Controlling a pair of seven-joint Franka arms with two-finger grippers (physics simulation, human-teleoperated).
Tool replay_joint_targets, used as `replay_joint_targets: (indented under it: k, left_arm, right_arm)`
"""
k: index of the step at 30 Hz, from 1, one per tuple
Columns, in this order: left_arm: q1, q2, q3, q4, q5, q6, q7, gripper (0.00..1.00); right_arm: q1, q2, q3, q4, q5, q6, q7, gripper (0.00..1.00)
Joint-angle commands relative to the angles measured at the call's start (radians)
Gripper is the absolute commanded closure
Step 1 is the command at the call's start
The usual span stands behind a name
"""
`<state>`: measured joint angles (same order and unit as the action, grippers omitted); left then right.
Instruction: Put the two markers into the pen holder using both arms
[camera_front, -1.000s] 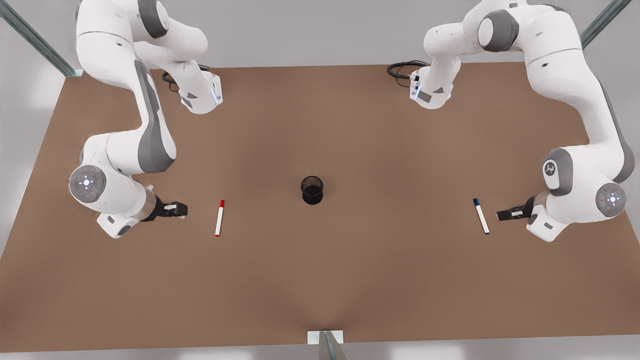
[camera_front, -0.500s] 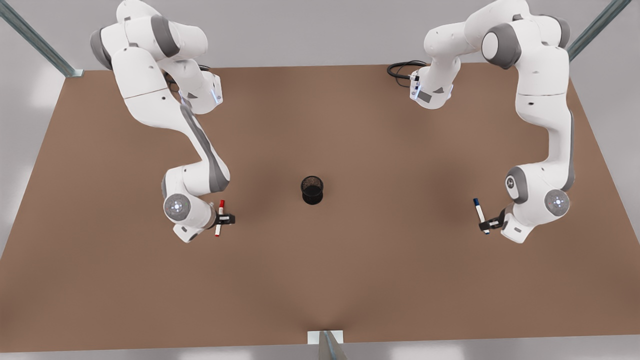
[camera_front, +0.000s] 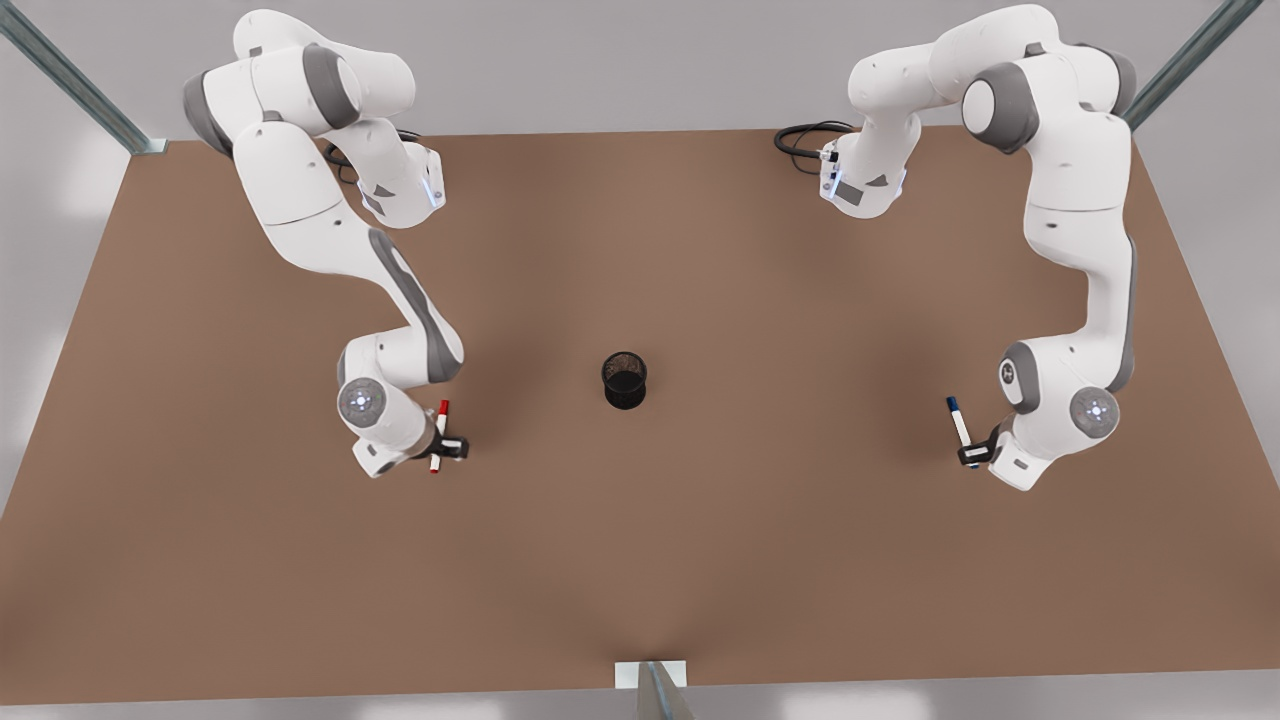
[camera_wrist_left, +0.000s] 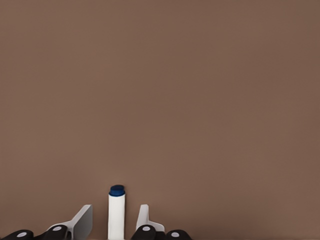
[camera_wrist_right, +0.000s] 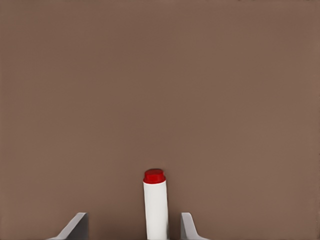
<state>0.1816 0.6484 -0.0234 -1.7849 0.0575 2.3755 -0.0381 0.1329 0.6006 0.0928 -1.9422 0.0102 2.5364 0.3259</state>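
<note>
Simulated lab bench: bare brown table (camera_front: 640, 560), grey walls, metal frame struts (camera_front: 70, 80)

Both hands have come down around their markers: right hand (camera_front: 441, 447), left hand (camera_front: 972, 455)

Pen holder (camera_front: 624, 380) mid-table (camera_front: 640, 560), one marker (camera_front: 438, 437) left, other marker (camera_front: 960, 428) right

You won't find any readable text, label, brand or number here. The one mark is a small dark emblem on the grey joint cap of the arm (camera_front: 1018, 372) on the front view's right (too small to make out as letters). The two markers' barrels, the pen holder and the bench carry no print you could read.
</note>
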Motion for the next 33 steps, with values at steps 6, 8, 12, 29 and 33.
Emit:
replay_joint_targets:
  k: [6,8,12,29,33]
  left_arm:
    - [0.002,0.019,0.0,0.001,0.002,0.005,0.017,0.49]
    - [0.002,0.022,0.0,0.002,0.002,0.005,0.017,0.51]
    - [0.004,0.027,0.0,0.002,0.002,0.005,0.017,0.59]
    - [-0.002,0.031,-0.001,0.013,0.001,0.004,0.007,0.79]
    - [-0.024,-0.092,-0.078,0.065,-0.076,-0.173,0.011,0.79]
  right_arm:
    - [-0.012,0.01,-0.001,0.003,-0.004,0.025,0.068,0.35]
    - [-0.01,0.01,-0.001,0.002,-0.032,0.021,0.064,0.38]
    - [-0.006,0.008,-0.001,0.002,-0.067,0.016,0.062,0.47]
    - [-0.007,0.001,-0.001,-0.003,-0.069,-0.036,0.031,0.79]
    - [-0.007,-0.039,0.002,0.005,-0.069,-0.048,0.024,0.79]
